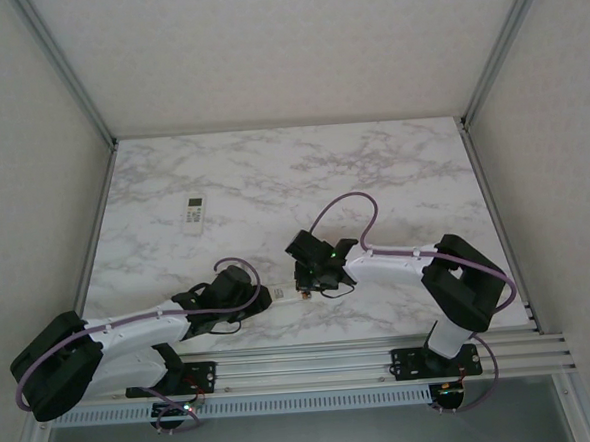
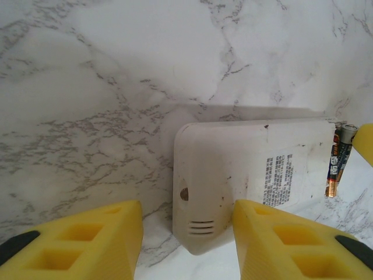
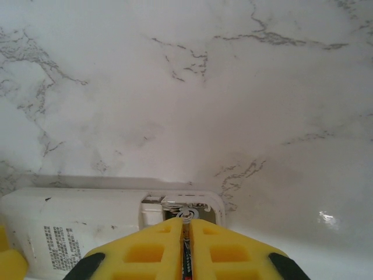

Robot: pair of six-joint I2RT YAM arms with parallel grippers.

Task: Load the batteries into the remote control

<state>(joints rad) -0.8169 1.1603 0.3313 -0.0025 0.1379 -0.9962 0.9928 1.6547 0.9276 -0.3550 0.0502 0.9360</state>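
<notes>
Pinching 1 battery (image 3: 186, 258) over remote (image 3: 87, 216), right end effector (image 3: 186, 223); left end effector (image 2: 187, 211) partly open.

Nothing reads clearly: the dark print block (image 2: 278, 178) at three o'clock on the white plastic remote (image 2: 233, 157) is blurred, as is the lettering on the thin dark orange-ended battery (image 2: 338, 166).

Robotics lab test cell: marble-pattern desk (image 1: 272, 172), aluminium frame posts (image 1: 65, 70), plain white walls (image 1: 285, 51), mounting rails (image 1: 314, 365).
</notes>
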